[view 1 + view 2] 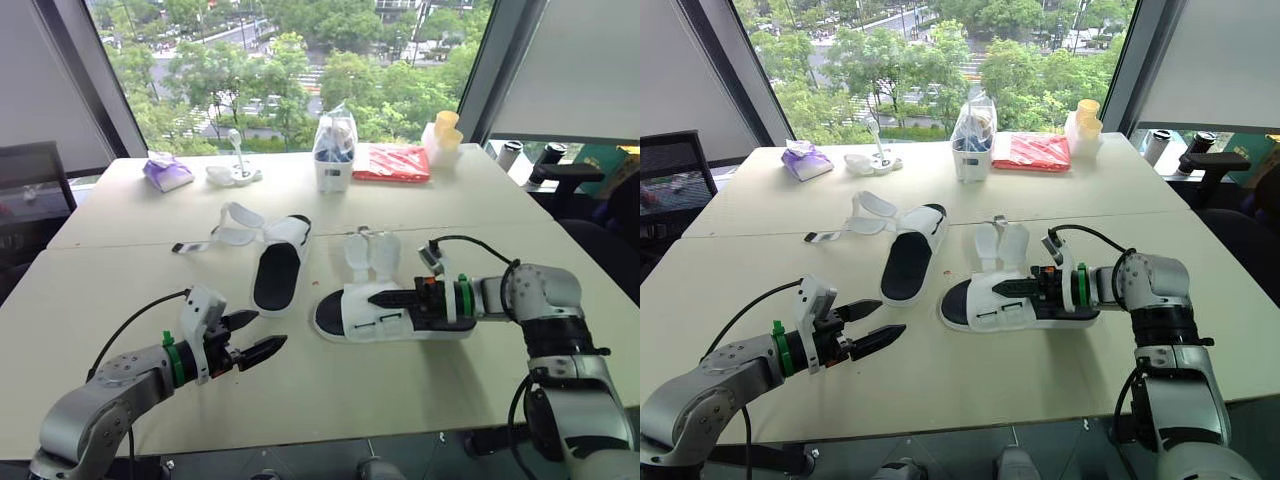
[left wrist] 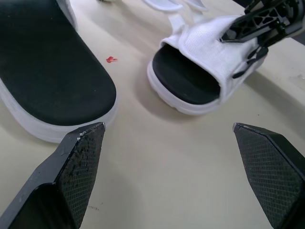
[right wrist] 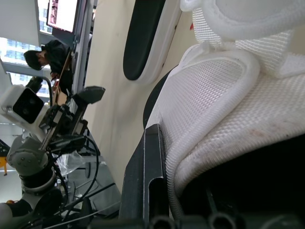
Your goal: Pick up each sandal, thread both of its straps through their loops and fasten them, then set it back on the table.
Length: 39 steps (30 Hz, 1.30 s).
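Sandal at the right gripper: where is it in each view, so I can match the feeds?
Left eye view: sandal centre-right, at the right gripper.
Right eye view: sandal near centre.
Left wrist view: sandal beyond the left gripper's open jaws.
Right wrist view: its mesh upper, close against the gripper.
Shared landmark: the other sandal's black footbed.

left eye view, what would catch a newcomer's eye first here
Two white sandals with black footbeds lie on the table, straps splayed open: the far sandal mid-table, the near sandal closer and to its right, with the right gripper on its upper. Front left, the left gripper hovers over the tabletop, jaws wide open.
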Available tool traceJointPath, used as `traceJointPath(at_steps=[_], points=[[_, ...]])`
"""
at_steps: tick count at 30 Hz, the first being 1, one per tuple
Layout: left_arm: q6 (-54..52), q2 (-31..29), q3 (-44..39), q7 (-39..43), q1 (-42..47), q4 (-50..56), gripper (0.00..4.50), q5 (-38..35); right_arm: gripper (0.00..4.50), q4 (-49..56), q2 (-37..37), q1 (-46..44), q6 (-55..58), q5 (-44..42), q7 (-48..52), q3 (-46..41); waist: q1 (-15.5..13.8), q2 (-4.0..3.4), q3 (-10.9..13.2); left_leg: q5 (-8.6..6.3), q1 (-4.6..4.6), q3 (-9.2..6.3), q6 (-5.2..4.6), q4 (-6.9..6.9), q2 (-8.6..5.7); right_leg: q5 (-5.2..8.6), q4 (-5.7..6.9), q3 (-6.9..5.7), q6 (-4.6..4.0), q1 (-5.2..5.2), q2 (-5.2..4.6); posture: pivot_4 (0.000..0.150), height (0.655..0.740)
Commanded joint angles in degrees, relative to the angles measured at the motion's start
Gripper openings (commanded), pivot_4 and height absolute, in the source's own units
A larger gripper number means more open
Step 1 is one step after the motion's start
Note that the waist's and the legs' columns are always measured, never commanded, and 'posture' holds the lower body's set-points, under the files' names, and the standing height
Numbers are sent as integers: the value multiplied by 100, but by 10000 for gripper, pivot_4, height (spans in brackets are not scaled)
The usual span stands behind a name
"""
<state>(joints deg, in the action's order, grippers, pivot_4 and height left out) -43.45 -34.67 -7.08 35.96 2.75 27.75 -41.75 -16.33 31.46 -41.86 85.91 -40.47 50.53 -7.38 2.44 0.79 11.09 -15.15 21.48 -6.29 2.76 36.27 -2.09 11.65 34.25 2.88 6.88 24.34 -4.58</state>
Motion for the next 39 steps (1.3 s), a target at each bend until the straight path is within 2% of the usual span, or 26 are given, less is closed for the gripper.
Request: traceJointPath(at_steps=[1, 4, 8, 9, 10, 13, 17, 21, 24, 27, 33, 39], points=[[103, 45, 106, 67, 153, -51, 45000, 58, 3620, 430, -63, 58, -111, -132, -64, 45, 11, 0, 0, 0, -1, 1, 0, 3, 0, 0, 2, 0, -1, -1, 0, 1500, 7400], [146, 22, 212, 183, 250, -154, 45000, 108, 15630, 339, -105, -10, -333, -56, -132, 71, 14, 1, -1, 0, -3, 2, 0, 13, 0, -1, 7, 1, -1, -5, 2, 1500, 7400], [218, -36, 281, 363, 411, -284, 45000, 227, 35631, 580, -78, 57, -410, -228, -171, -157, 3, 2, -1, 0, -1, 1, 0, 18, 0, -1, 8, 1, -1, -6, 2, 1500, 7400], [252, -58, 310, 432, 449, -332, 45000, 276, 41846, 654, -91, 86, -403, -298, -182, -255, 0, 2, -1, 0, 1, 2, 0, 18, 0, -1, 7, 1, -1, -6, 1, 1500, 7400], [298, -101, 389, 543, 512, -391, 45000, 343, 44412, 772, -53, 131, -349, -377, -180, -338, -8, 2, -1, 0, 3, 1, 1, 17, 0, -1, 5, 1, 0, -5, 1, 1500, 7400], [535, -245, 729, 941, 749, -631, 45000, 646, 44412, 1340, 251, 351, -154, -643, -11, -388, -42, 2, -2, 0, 4, -1, 1, 17, 0, 0, 4, -1, 0, -6, 1, 1500, 7400], [960, -228, 1198, 1452, 1281, -1252, 45000, 1063, 44412, 2137, 1034, 777, -300, -908, 424, -367, -108, 3, -2, 0, 9, 1, 0, 18, -3, 2, -1, -1, 3, -6, -3, 1500, 7400], [1357, -67, 1526, 1859, 1812, -1887, 32522, 1390, 45000, 2466, 1879, 1217, -859, -837, 934, -380, -141, 4, -2, 0, 5, 5, 0, 20, -2, 3, 0, -1, 2, -7, -2, 1500, 7400], [1558, 149, 1716, 2078, 2191, -2312, 17430, 1564, 45000, 2201, 2115, 1237, -1523, -530, 1047, -286, -122, 5, -2, 0, 4, 7, 0, 21, -1, 3, 0, -1, 4, -8, -1, 1500, 7400], [1702, 407, 1912, 2278, 2556, -2734, 1636, 1744, 45000, 1573, 1977, 856, -2095, -137, 839, -170, -128, 5, -2, 0, 4, 7, 0, 39, -1, 3, 4, -1, 5, -16, -1, 1500, 7400], [2149, 1035, 2326, 2378, 3118, -3703, 703, 2315, 45000, -270, 894, -417, -2889, 540, 29, -13, -80, 5, -2, 0, 6, 4, 0, 66, -1, -9, 9, 1, 2, -27, 0, 1500, 7400], [2766, 1305, 2910, 2435, 3392, -4278, 703, 3179, 45000, -1786, 339, -1315, -3001, 729, -251, -204, -143, 4, -1, 0, 15, 1, 0, 67, -3, -22, -1, 0, 19, -24, 0, 1500, 7400]])
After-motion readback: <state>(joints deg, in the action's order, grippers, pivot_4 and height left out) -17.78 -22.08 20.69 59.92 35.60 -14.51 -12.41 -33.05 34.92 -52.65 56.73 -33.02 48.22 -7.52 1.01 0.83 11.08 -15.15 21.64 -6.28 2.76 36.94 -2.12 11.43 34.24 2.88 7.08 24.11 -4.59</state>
